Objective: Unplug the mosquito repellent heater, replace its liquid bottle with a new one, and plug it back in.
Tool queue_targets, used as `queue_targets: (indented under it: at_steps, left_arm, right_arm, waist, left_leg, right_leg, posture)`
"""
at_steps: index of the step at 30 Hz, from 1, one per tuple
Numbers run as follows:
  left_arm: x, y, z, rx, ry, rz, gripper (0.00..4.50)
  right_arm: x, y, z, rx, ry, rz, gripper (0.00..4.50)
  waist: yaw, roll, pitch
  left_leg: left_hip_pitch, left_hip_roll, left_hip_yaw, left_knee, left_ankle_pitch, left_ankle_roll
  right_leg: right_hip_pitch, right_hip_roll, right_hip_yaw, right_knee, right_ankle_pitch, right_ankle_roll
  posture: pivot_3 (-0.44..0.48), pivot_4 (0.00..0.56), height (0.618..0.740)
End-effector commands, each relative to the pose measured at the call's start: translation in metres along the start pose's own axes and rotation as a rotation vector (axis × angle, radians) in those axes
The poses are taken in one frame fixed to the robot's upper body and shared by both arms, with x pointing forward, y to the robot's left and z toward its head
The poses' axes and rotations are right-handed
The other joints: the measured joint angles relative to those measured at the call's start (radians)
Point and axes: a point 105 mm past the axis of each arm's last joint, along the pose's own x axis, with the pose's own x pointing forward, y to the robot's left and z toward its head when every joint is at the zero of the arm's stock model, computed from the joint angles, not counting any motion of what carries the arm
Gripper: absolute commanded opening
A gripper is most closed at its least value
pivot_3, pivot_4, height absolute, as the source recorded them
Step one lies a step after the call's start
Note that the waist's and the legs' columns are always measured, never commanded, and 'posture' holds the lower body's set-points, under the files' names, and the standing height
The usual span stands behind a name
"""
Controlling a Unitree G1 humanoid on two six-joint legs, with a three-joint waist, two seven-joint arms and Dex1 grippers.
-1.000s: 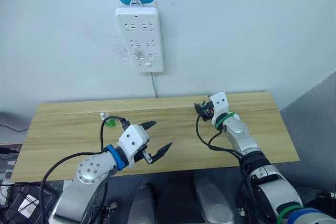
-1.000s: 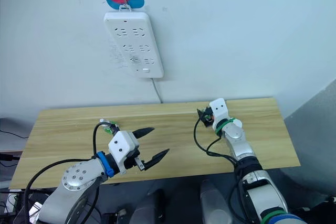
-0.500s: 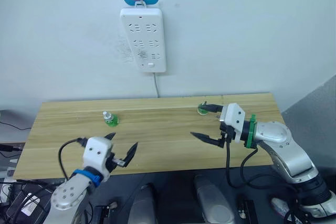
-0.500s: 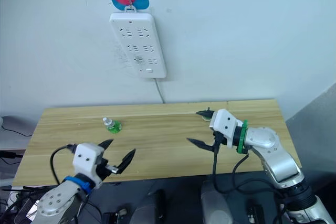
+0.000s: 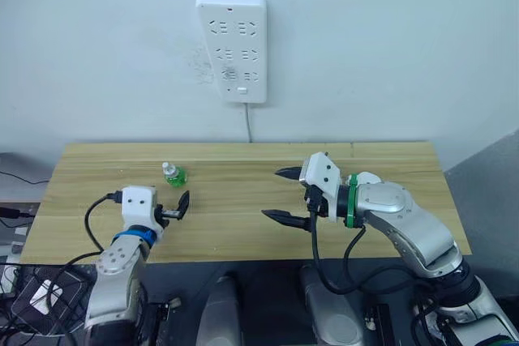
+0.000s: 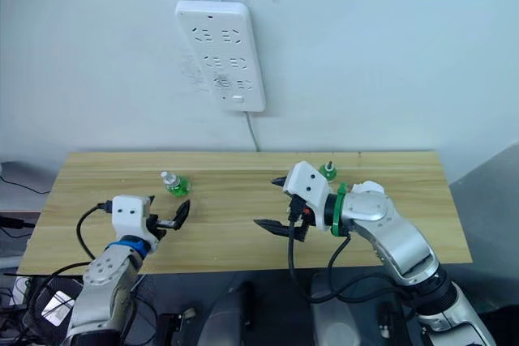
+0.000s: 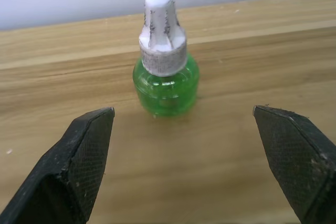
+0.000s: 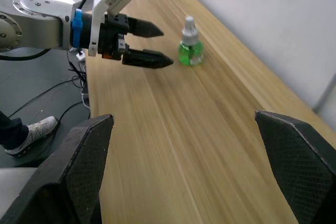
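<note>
From the left eye view, the new bottle [image 5: 173,175] stands upright on the left part of the wooden table [image 5: 243,232], just beyond the left gripper [image 5: 173,208], whose two black fingers are spread and aimed toward it; the right gripper [image 5: 285,194], also spread wide, hovers over the table's middle, well apart from that bottle, so the left arm is plainly the nearer. From the right eye view, a second green bottle [image 6: 328,171], apparently the heater's old one (no white cap can be made out on it), stands behind the right gripper toward the far edge, while the white power strip [image 6: 220,54] hangs on the wall with no heater seen plugged into it. In the left wrist view, the new bottle sits straight ahead between the parted fingers [image 7: 79,161], neither pad touching it, its long axis vertical: a round translucent green body under a ribbed white screw cap. In the right wrist view, the same bottle stands beside the left gripper's fingertips, toward the wall. A short forward reach by the left arm looks like what the grasp needs.
</note>
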Motion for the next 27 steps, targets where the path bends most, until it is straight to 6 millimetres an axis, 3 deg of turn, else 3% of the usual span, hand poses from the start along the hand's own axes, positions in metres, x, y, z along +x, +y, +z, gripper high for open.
queue_targets:
  at_steps: [1,9,17,24,27]
  left_arm:
    - [0.009,-0.001,-0.004,0.028,-0.012,-0.018,4.5]
    - [0.036,0.002,0.0,0.011,-0.062,0.034,4.5]
    - [0.043,-0.003,-0.003,0.019,-0.079,0.013,4.5]
    - [0.049,-0.003,-0.001,0.05,-0.099,0.034,2.41]
    - [0.046,-0.006,0.002,0.12,-0.118,0.002,2.28]
  right_arm:
    - [-0.004,0.006,0.018,-0.01,-0.039,0.001,4.49]
    - [-0.01,0.013,0.016,0.032,-0.009,0.006,4.49]
    - [-0.013,0.012,0.012,0.055,0.014,0.0,4.49]
    - [-0.023,0.01,0.008,0.059,0.036,-0.009,4.5]
    - [-0.028,0.01,0.006,0.048,0.041,-0.006,4.5]
  waist:
    - [0.0,0.001,0.012]
    - [-0.002,0.002,0.047]
    - [-0.004,0.003,0.049]
    - [-0.004,0.003,0.049]
    - [-0.004,0.002,0.049]
  left_leg:
    - [-0.002,0.0,-0.001,0.0,0.0,0.0]
    - [-0.005,0.001,-0.003,0.0,0.0,0.0]
    - [-0.005,0.001,-0.003,0.0,0.0,0.0]
    - [-0.005,0.001,-0.002,0.0,0.001,-0.001]
    - [-0.005,0.001,-0.001,-0.001,0.001,-0.001]
  right_leg:
    - [-0.002,0.0,-0.001,0.001,0.0,0.0]
    - [-0.004,0.001,-0.003,0.001,0.001,-0.001]
    - [-0.004,0.001,-0.002,0.001,-0.002,0.004]
    - [-0.004,0.001,-0.001,0.001,-0.003,0.005]
    - [-0.005,0.001,-0.001,0.0,-0.003,0.005]
  posture:
    - [-0.219,0.472,0.74]
    - [-0.226,0.499,0.74]
    - [-0.227,0.498,0.74]
    - [-0.231,0.489,0.74]
    - [-0.233,0.461,0.74]
